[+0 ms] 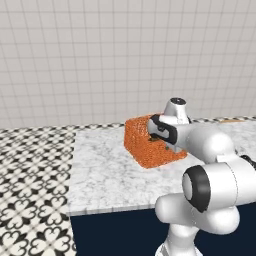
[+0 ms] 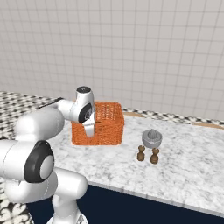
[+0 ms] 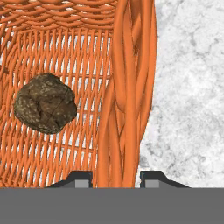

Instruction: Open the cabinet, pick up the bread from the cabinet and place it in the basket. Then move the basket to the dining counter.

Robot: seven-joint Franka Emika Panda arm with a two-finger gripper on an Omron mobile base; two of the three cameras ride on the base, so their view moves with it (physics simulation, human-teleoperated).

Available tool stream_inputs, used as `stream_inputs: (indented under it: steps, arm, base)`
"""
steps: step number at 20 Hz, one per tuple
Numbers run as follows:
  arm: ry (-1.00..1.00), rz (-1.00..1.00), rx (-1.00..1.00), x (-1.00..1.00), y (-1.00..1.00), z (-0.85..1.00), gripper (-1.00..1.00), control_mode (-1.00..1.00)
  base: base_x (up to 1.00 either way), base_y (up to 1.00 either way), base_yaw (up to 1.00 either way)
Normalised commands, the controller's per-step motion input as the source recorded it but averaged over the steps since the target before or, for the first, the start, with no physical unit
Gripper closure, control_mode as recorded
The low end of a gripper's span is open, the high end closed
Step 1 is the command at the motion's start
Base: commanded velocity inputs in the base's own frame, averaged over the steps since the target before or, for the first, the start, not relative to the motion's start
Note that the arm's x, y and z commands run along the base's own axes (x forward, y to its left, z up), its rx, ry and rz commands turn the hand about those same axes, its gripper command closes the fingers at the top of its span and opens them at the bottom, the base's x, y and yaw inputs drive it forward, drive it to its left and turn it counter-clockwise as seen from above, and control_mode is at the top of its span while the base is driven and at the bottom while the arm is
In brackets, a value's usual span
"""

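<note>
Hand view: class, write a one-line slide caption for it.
Tool shut on the basket rim, bread inside, on the dining counter.

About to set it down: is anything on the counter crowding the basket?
Nothing visible does. The basket, end effector shut on its wall, rests on bare counter; the grey juicer and two brown shakers stand apart, right.

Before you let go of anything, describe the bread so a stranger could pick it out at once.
Start at the white-grey marbled dining counter and find the square orange woven basket on it, whose wall the gripper is shut on. The bread lies on the basket's floor: a small, rounded, dark brown, cracked lump, unlike the two little brown wooden shakers and the grey juicer standing outside.
</note>
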Motion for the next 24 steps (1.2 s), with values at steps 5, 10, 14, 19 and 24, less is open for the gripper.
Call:
stream_inputs:
  steps: [5,10,14,19,24]
  arm:
    - [0.03,0.0,0.0,0.05,-0.02,-0.46,-1.0,-1.0]
    - [0.0,0.0,0.0,-0.01,0.0,-0.03,-1.0,-1.0]
    - [-0.01,0.01,0.0,-0.18,0.0,0.26,-1.0,-1.0]
    - [-0.1,0.04,0.0,-0.45,0.0,0.6,-1.0,-1.0]
    - [-0.13,0.11,-0.01,-0.84,-0.06,0.77,-1.0,-1.0]
  base:
    - [0.0,0.0,0.0]
    - [0.0,0.0,0.0]
    - [0.0,0.0,0.0]
    - [0.0,0.0,0.0]
    - [0.0,0.0,0.0]
